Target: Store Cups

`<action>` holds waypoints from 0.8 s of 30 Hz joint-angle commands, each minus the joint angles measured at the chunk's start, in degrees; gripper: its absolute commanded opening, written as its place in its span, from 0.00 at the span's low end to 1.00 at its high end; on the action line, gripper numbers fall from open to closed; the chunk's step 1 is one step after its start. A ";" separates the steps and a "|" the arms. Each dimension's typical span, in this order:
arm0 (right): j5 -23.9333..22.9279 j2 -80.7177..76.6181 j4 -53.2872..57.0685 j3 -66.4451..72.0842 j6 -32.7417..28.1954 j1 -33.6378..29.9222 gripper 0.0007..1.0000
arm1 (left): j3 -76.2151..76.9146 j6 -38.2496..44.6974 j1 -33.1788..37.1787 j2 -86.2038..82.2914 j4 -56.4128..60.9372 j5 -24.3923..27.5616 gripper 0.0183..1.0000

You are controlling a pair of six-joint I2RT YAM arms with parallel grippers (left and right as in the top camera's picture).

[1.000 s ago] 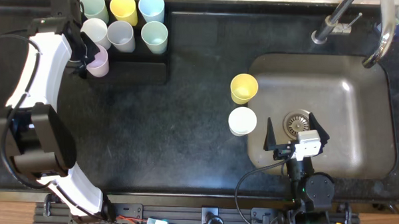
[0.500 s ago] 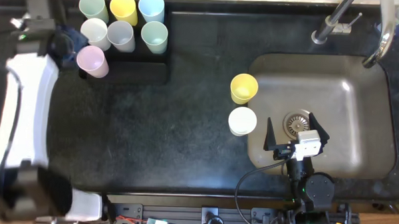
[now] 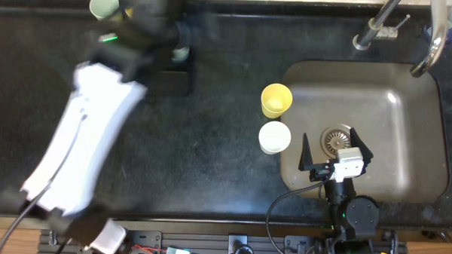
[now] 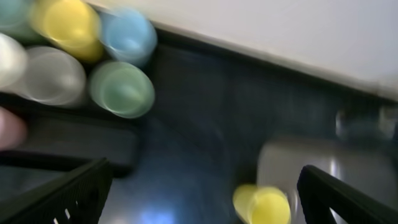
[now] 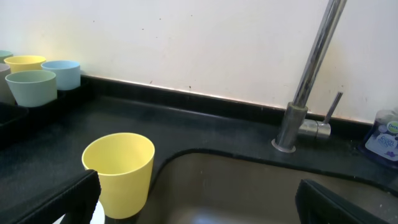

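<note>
Several pastel cups stand in a black rack (image 4: 68, 142): yellow (image 4: 65, 22), blue (image 4: 127, 34), green (image 4: 121, 89), a grey one (image 4: 53, 74) and a pink one (image 4: 7, 127) at the edge. My left gripper (image 4: 205, 208) hangs above the counter beside the rack, open and empty. The left arm (image 3: 98, 130) crosses the rack in the top view. A yellow cup (image 3: 276, 99) and a white cup (image 3: 275, 137) stand on the counter by the sink's left rim. My right gripper (image 3: 336, 150) sits open over the sink, with the yellow cup (image 5: 121, 171) ahead of it.
The steel sink (image 3: 393, 95) takes up the right side, with a faucet (image 5: 311, 74) behind it and a blue bottle (image 5: 385, 140) at the far right. A dark counter (image 3: 202, 156) stretches between the rack and the sink. A pale wall runs along the back.
The left gripper let go of the pink cup at the rack's corner, lifted, and swung right across the rack. The right arm has kept still.
</note>
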State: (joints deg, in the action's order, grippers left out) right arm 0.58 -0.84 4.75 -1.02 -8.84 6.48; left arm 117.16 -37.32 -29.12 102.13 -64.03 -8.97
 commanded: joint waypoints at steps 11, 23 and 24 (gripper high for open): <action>-0.15 0.59 -0.33 0.74 0.02 0.28 1.00 | 6.58 -4.09 -12.74 23.93 -3.58 4.02 0.96; -0.17 0.59 -0.33 0.74 0.02 0.28 1.00 | 6.58 -3.48 -13.40 29.05 -2.27 5.84 0.75; -0.17 0.59 -0.35 0.74 0.02 0.28 1.00 | 6.58 -3.52 -13.40 29.51 -2.19 6.03 0.72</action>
State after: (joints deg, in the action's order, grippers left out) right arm 0.60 -0.84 4.75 -1.02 -8.86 6.46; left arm 122.08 -40.47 -42.30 129.82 -66.26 -4.23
